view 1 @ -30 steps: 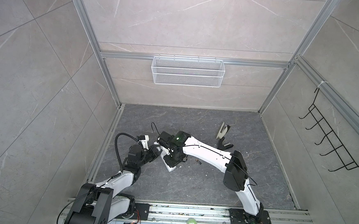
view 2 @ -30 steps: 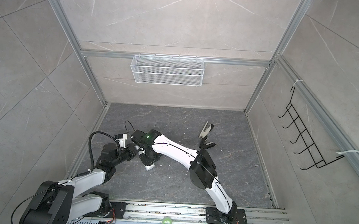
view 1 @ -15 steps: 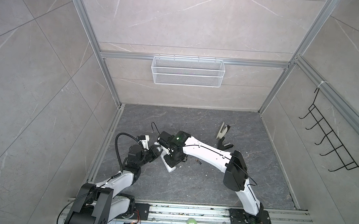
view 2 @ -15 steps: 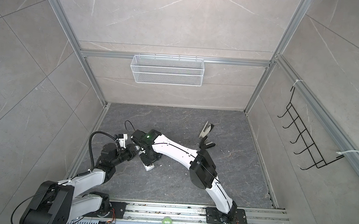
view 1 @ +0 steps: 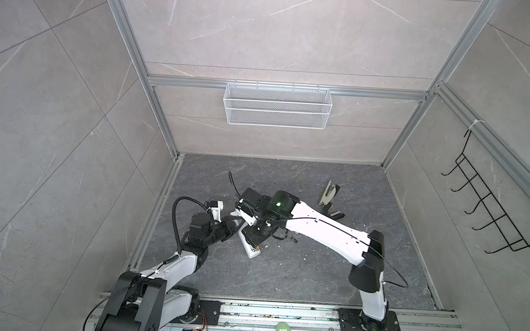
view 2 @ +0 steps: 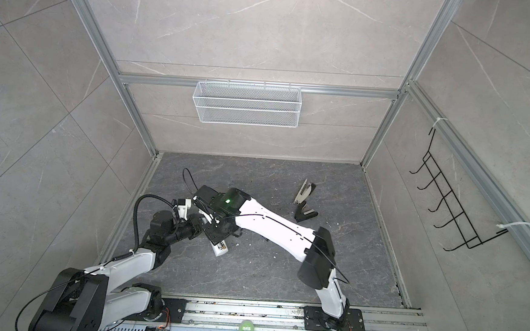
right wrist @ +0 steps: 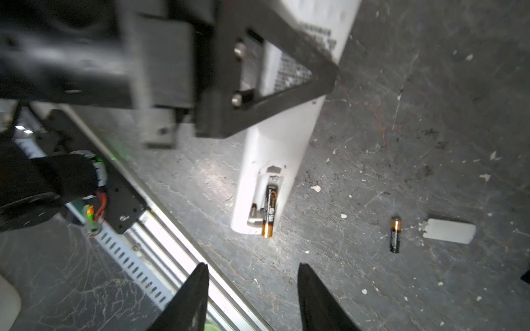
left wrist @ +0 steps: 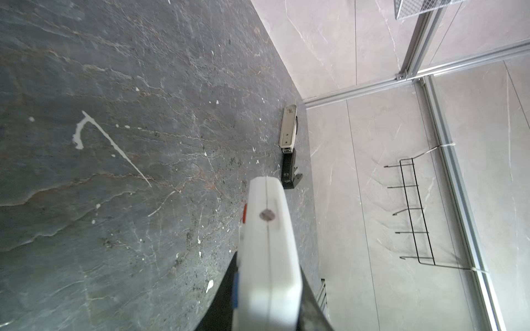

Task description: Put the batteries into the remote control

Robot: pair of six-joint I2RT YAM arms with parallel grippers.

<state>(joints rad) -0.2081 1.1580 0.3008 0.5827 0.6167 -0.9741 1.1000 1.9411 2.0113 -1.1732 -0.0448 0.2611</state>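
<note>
Right gripper opened up since earlier, fingers spread, empty. Left gripper pinching remote. Loose battery right of it: probably light, slick, rolls; grab mid-body.

**Remote control left of centre, stapler back right**

Remote control held up above the tabletop, stapler on it, well apart. In the open compartment at the remote control's near end, first battery. Right of it on the tabletop, second battery, with the battery cover just beside, away from the remote control. On the back wall, wire basket; on the right wall, hook rack.
</note>
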